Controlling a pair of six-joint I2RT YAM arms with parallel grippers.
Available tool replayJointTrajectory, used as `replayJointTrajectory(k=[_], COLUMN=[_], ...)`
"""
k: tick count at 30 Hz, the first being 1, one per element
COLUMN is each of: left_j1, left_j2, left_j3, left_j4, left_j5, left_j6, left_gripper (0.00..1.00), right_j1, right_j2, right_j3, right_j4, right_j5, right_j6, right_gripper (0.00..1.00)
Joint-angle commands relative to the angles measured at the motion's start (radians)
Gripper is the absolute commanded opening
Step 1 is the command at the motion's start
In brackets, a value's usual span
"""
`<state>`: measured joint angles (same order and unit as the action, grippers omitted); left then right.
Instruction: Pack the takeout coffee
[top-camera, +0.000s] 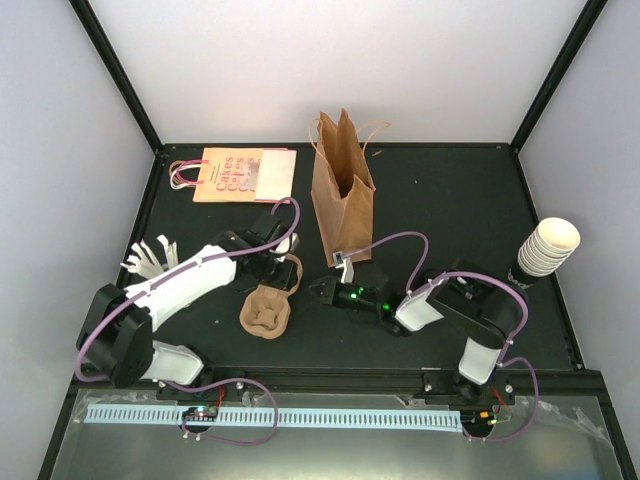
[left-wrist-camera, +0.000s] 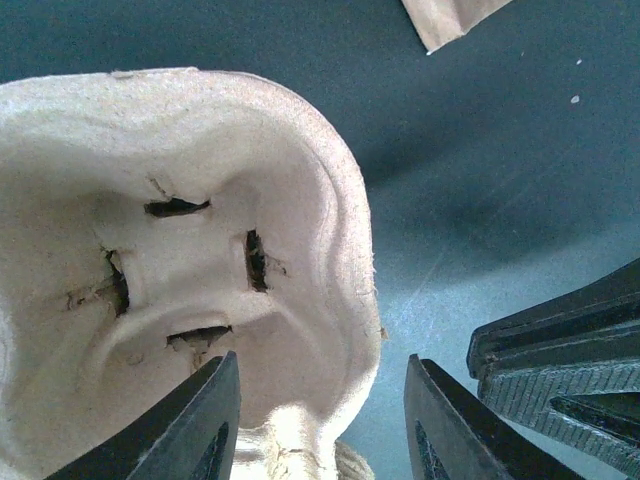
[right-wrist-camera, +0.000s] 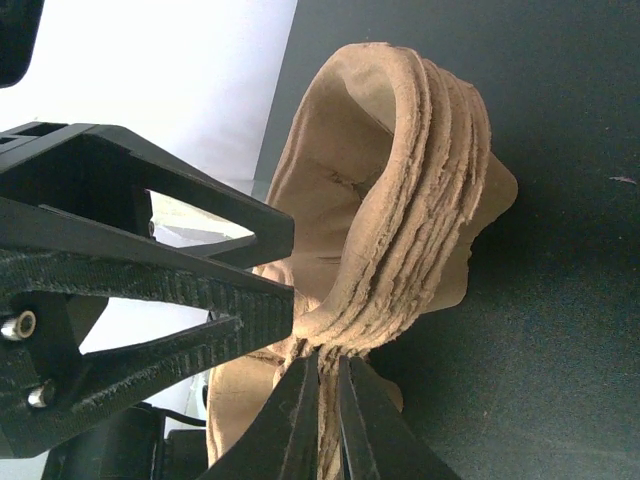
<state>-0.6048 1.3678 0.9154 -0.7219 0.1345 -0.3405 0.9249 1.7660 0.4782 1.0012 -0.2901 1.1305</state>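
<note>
Table (top-camera: 450, 200): black, matte, fills the middle.
Walls: white back wall (top-camera: 330, 60); pale side walls (top-camera: 50, 200) left and right.
Frame: black posts (top-camera: 115, 75) rise from the far corners.
Near edge: grey metal sheet (top-camera: 330, 455) under a white slotted strip (top-camera: 300, 414).
Light: even, with soft shadows.

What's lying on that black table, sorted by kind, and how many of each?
Standing brown paper bag: 1
Flat printed paper bag: 1
Stack of pulp trays: 1
Stack of cream cups: 1
Bundle of white paper strips: 1
Total: 5
</note>
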Motion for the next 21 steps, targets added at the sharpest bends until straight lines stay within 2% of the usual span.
replayJointTrajectory(k=[1, 10, 13, 18, 21], left_j1=[-0.015, -0.02, -0.02, -0.021, -0.022], left_j2=[0.028, 0.074, 0.086, 0.099, 0.099], left_j3=[0.048, 0.074, 0.088, 0.102, 0.107], left_j4=[-0.03, -0.038, -0.05, -0.062, -0.072], left_j5=[-0.017, 0.022, 0.02, 0.052, 0.077], left_j6=[0.015, 0.049, 0.057, 0.073, 0.082], left_gripper=[0.48, 0.43, 0.39, 0.26, 0.27], right_j1=[-0.005, -0.005, -0.005, -0.005, -0.005], right_j2=[-0.008, 0.002, 0.003, 0.006, 0.009], right_j3=[-0.003, 0.005, 0.008, 0.014, 0.016], right_j4=[0.014, 0.019, 0.017, 0.014, 0.014], right_j5=[0.027, 0.017, 0.016, 0.012, 0.012], right_j6=[-0.021, -0.021, -0.021, -0.023, -0.022], right_gripper=[0.11, 0.11, 0.11, 0.11, 0.11])
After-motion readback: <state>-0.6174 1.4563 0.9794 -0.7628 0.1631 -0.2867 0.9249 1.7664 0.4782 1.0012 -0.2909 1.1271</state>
